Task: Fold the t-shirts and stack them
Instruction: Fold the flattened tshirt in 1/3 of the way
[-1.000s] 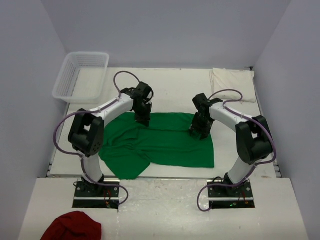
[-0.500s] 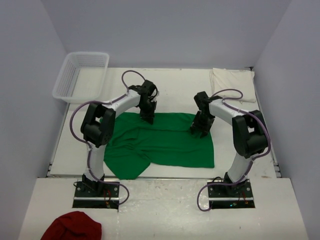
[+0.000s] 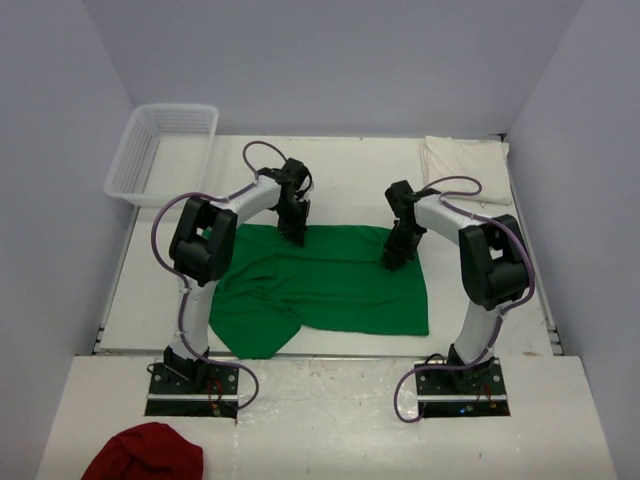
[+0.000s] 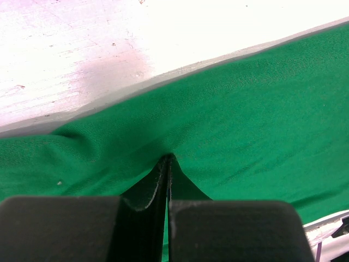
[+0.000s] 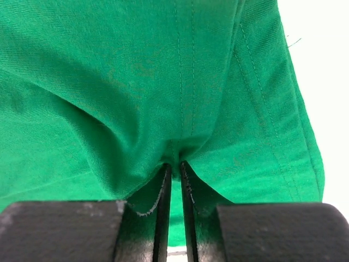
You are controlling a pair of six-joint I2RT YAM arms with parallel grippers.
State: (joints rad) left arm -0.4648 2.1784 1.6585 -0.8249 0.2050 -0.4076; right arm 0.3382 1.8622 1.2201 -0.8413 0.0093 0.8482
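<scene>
The bright green t-shirt point(image 3: 330, 285) lies spread across the middle of the table. My left gripper point(image 3: 293, 233) is at its far edge, left of centre. In the left wrist view that gripper point(image 4: 168, 159) is shut and empty, its tips at the green t-shirt point(image 4: 245, 120). My right gripper point(image 3: 396, 254) is near the shirt's far right corner. In the right wrist view it point(image 5: 175, 166) is shut on a small raised fold of the green t-shirt point(image 5: 136, 82), close to a stitched hem. The cream-white t-shirt point(image 3: 465, 157) lies folded at the back right.
A clear plastic basket point(image 3: 160, 150) stands at the back left corner. A dark red cloth point(image 3: 145, 455) lies on the near shelf in front of the left arm's base. Walls close in the table on three sides.
The right gripper's jaws have closed onto a fold of the green shirt. The left arm has shifted a little toward the far edge, its gripper coming down empty and shut to the cloth.
</scene>
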